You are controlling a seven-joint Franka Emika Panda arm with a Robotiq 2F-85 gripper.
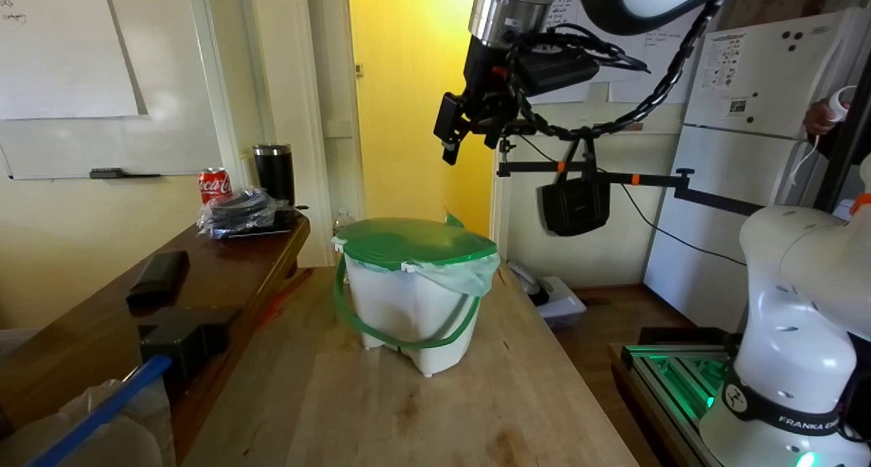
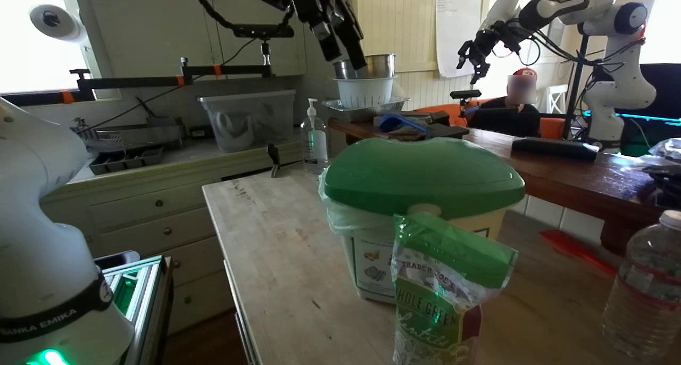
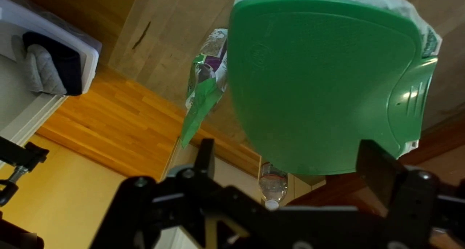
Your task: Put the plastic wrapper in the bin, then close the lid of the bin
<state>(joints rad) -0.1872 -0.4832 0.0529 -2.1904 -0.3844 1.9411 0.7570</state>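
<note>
The black two-fingered claw [image 3: 287,151] is held with its fingers wide apart. It is tipped, so that the fingers are aimed down and away from the foot of the white robot arm [image 1: 776,317], which is stretched out up high. In both exterior views, the claw is held higher than, and well apart from, the bright green, shiny, rounded plastic lid [image 3: 319,82]. In the wrist view, the lid is seen past the fingertips, and a bit of its edge is hidden by one finger. The lid's ridged tab [image 3: 412,100] is pointed to the right side of that view; which way the lid is longest cannot be told.

The small white tapered plastic bin [image 1: 408,303] is covered by the lid and stood upright on the pale wooden table [image 1: 354,412], wide end up and narrow end down. A thin pale-green liner bag [image 1: 469,276] is folded over the bin's rim, and a curved green handle [image 1: 418,345] is hung across its side. On the side away from the tab, a green plastic lentil bag [image 2: 431,312] is stood near it.
</note>
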